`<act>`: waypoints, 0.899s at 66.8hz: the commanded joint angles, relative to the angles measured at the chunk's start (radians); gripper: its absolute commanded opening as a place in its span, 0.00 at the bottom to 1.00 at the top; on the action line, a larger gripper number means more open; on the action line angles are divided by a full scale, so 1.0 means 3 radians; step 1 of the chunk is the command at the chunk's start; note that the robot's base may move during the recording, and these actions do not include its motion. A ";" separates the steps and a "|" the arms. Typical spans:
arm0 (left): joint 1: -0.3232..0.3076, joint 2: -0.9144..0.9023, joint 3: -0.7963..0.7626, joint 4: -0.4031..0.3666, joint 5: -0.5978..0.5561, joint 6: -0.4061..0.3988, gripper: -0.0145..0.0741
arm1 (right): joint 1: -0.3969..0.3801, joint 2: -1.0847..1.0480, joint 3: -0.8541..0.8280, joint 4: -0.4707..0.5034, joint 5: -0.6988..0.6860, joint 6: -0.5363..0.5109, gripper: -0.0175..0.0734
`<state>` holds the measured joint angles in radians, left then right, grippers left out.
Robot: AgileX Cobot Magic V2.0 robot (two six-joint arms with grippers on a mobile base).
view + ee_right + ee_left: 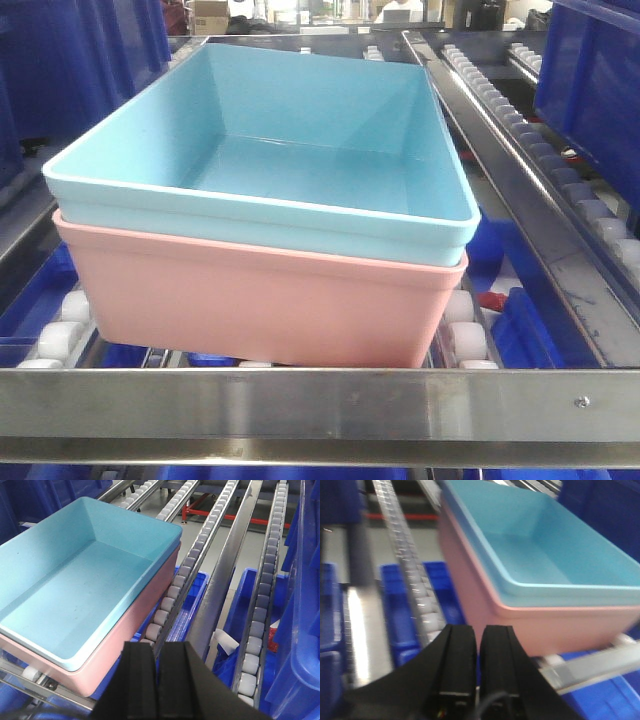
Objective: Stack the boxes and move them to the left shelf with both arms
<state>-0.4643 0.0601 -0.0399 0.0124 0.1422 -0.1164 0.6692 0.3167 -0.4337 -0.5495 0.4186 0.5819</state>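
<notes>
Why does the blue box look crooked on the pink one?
The blue box is nested in the pink box but twisted a little, so its rim overhangs at the front right corner and the pink rim peeks out at the left. Nothing looks spilled or broken.

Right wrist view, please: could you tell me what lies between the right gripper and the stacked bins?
In that view a roller rail runs between the right gripper and the turquoise bin nested in the pink bin; the stack sits beside it.

two boxes (one turquoise (300, 130), one pink (260, 300)).
</notes>
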 commanded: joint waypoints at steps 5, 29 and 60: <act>0.0532 -0.0302 0.0127 0.0000 -0.0373 0.0020 0.18 | 0.0006 0.0018 -0.0087 -0.0120 -0.0262 -0.0032 0.25; 0.1333 -0.0277 0.0334 -0.0007 -0.0698 0.0020 0.18 | 0.0006 0.0018 -0.0087 -0.0120 -0.0256 -0.0029 0.25; 0.1333 -0.0277 0.0334 -0.0007 -0.0698 0.0020 0.18 | 0.0006 0.0018 -0.0087 -0.0120 -0.0256 -0.0029 0.25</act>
<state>-0.0649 -0.0096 0.0305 0.0124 0.0232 -0.1138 0.6692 0.3167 -0.4337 -0.5495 0.4165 0.5801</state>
